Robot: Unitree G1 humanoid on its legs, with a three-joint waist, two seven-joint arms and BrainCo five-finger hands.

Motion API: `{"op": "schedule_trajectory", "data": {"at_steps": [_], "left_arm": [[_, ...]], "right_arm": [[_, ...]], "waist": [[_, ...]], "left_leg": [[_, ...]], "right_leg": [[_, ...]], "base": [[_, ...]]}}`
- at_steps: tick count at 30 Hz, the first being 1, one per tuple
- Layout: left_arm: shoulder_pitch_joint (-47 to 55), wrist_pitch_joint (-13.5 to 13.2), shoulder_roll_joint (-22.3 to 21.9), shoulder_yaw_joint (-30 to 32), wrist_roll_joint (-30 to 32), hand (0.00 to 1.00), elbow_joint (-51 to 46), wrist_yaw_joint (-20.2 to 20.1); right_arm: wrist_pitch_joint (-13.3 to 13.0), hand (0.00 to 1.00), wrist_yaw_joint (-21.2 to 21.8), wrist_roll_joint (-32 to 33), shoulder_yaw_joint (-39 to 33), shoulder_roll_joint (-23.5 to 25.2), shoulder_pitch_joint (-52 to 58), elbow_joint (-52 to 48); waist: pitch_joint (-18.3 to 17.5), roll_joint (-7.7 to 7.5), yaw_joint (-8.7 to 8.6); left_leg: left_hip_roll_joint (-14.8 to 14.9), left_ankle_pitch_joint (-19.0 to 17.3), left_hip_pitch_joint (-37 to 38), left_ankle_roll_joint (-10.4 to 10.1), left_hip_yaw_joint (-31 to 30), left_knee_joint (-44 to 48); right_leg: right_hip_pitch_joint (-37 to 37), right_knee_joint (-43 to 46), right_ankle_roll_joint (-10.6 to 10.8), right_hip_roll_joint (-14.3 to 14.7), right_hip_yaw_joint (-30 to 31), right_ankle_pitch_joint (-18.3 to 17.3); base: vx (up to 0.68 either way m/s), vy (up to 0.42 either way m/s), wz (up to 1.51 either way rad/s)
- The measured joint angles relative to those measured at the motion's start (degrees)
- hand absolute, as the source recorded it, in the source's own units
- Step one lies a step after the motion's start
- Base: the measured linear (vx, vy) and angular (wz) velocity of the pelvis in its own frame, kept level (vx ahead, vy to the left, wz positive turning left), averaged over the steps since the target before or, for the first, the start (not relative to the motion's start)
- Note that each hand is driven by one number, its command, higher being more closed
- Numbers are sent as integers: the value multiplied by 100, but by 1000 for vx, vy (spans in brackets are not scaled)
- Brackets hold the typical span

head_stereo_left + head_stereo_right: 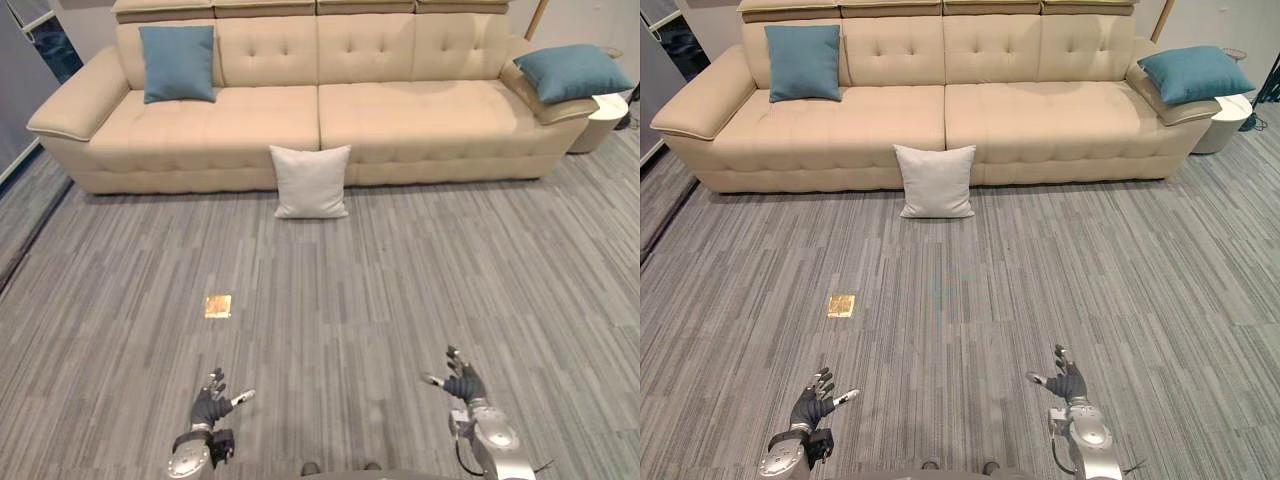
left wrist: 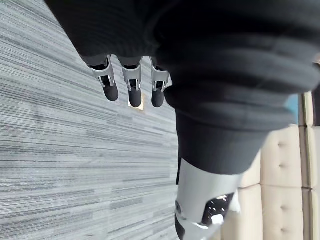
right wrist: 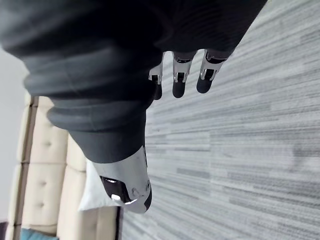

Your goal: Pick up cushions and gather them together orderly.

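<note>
Cushions, 3 of them, sit on or against a long cream tufted sofa across the far side of a room with grey striped carpet.

A white cushion stands upright on the carpet. It leans against the sofa's front, at the seam between the 2 seat sections.

An upright blue cushion rests on the seat against the backrest, near the sofa's end on the robot's left.

A tilted blue cushion lies on top of the armrest at the robot's right. A pale round side table stands just beside that end of the sofa.

A small gold square patch lies flat on the carpet between the robot and the white cushion, a little to the robot's left.

Both hands hover low over the carpet, close to the robot and well apart from all 3 cushions. The left hand has its fingers straight and slightly spread, with the thumb held out to the side. The right hand mirrors it, fingers straight and loosely fanned, thumb apart.
</note>
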Motion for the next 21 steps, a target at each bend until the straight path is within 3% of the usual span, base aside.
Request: {"op": "schedule_trajectory", "data": {"at_steps": [8, 16, 21], "left_arm": [[187, 16, 9, 41, 10, 0, 110, -10], [205, 19, 0, 215, 6, 0, 98, -2], [196, 33, -18, 218, -4, 0, -205, -4]], "right_arm": [[104, 0, 8, 66, -247, -37, 138, 227], [113, 0, 1, 534, -435, -7, 133, 304], [115, 0, -18, 542, -468, -4, -20, 299]], "waist": [[-23, -59, -75], [28, -160, -100], [181, -177, 32]], "left_leg": [[-11, 62, -9, 47, -7, -72], [-33, 150, -143, 83, 39, -221], [-32, -247, -573, 203, 257, 366]], "right_leg": [[-39, 0, -16, -2, -3, 10], [-214, -3, -44, -10, 17, 27], [-479, 46, -25, -30, 189, 16]], "base": [[-4, -2, 0], [-23, -5, -3], [37, 18, -18]]}}
